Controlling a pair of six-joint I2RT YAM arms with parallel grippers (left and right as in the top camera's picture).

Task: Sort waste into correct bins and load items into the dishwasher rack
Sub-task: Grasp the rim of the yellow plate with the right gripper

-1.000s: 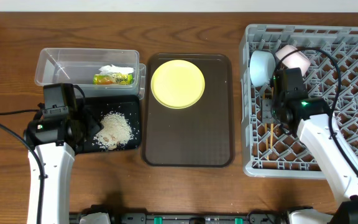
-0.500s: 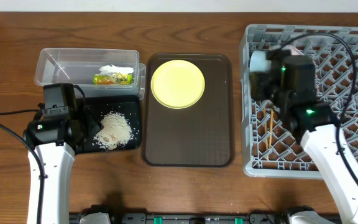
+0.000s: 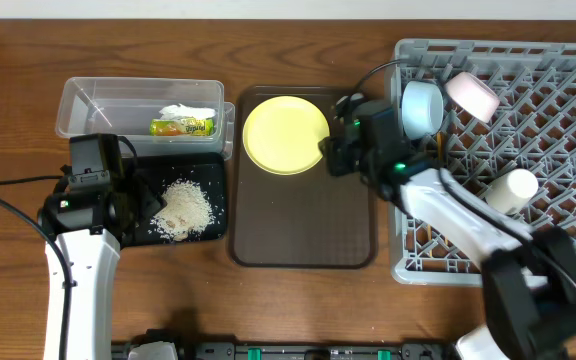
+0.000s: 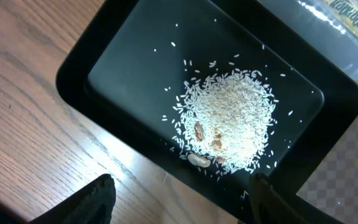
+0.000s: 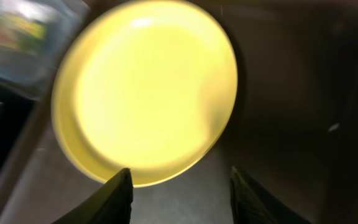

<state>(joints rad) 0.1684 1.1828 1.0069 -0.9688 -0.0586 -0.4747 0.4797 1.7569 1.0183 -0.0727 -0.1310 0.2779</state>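
Observation:
A round yellow plate [image 3: 283,133] lies on the brown serving tray [image 3: 303,225]. My right gripper [image 3: 332,156] is open and empty at the plate's right edge; the wrist view shows the plate [image 5: 145,93] just ahead of the open fingers [image 5: 182,199]. My left gripper [image 3: 146,200] is open and empty over the black tray [image 3: 208,165], which holds the rice heap [image 3: 185,207], also in the left wrist view [image 4: 229,118]. The wrapper [image 3: 183,122] lies in the clear tub [image 3: 88,100]. The grey rack [image 3: 568,240] holds a light blue bowl [image 3: 420,108], a pale pink bowl [image 3: 473,95] and a pale cup [image 3: 513,190]. The chopsticks are hidden.
My right arm reaches across the rack's left wall onto the brown tray. The left wrist view shows bare wood table [image 4: 36,143] beside the black tray [image 4: 104,68]. The tub touches the black tray's far side.
My right arm has swung left out of the rack to the yellow plate on the brown tray. The cup now shows in the rack. The left arm has not moved.

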